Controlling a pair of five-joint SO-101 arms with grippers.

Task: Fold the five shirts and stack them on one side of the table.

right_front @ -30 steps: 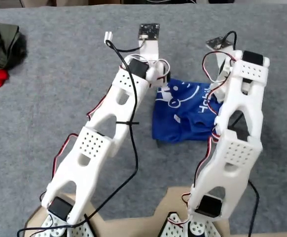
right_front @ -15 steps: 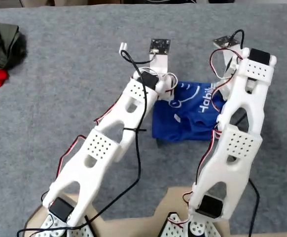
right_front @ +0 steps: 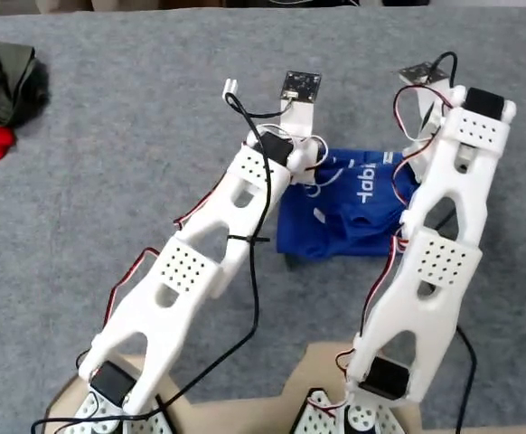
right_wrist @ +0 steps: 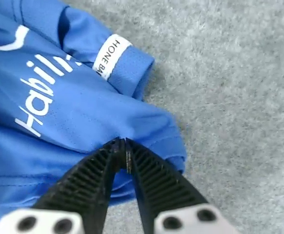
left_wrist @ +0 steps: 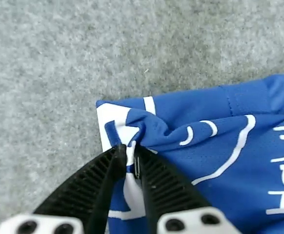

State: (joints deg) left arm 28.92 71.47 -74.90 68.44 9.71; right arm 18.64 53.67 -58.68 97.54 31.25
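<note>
You get soft, even light from above across the grey table [right_front: 109,181]. Shadows are faint: a thin dark line under the near edge of the blue shirt [right_front: 335,226], and mild shading in its folds.

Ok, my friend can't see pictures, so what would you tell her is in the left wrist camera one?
The left gripper, black with ridged fingers, is pinched shut on a bunched-up corner of a blue shirt that has white lettering and curvy white lines. The shirt lies on a fuzzy grey table.
</note>
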